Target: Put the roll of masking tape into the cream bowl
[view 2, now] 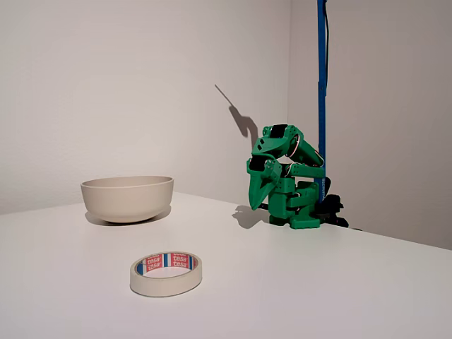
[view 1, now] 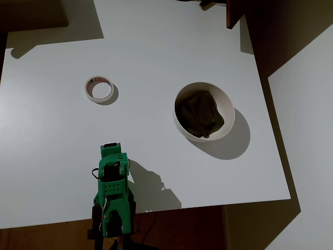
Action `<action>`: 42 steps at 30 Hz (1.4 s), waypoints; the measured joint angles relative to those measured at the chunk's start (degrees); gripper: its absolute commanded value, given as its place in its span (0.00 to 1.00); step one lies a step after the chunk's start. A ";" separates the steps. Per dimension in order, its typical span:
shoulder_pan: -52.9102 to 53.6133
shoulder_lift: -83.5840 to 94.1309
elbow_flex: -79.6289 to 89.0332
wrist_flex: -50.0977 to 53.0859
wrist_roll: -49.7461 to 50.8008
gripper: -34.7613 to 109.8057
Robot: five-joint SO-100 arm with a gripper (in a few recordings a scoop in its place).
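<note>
Green arm [view 1: 113,192], folded low over its base at the near edge of the desk [view 1: 156,41] in the overhead view; the pose reads as a rest posture, no reach begun. Jaws [view 2: 258,198]: tips pointing down just above the desk surface in the fixed view, holding nothing; they look drawn together, though the angle does not let me tell for certain. Roll of masking tape [view 1: 99,89]: lying flat on the desk, hole upward, red-blue printed label on the inner face, well apart from the jaws and untouched; flat placement leaves its wall open to a pinch from above, one finger inside the hole, by my judgement. Cream bowl [view 1: 204,111]: upright on the desk, well apart from the tape, to its right in the overhead view; its mouth is open, far wider than the ring, so a drop should be forgiving. Dark cloth [view 1: 200,115]: crumpled inside the bowl, likely to soften the landing. Blue pole [view 2: 321,85]: standing upright behind the arm's base. Obstructions: bare desk between arm, tape and bowl; nothing stands in the path.
</note>
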 measured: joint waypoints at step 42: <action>-4.57 -84.73 -90.18 13.54 5.63 0.18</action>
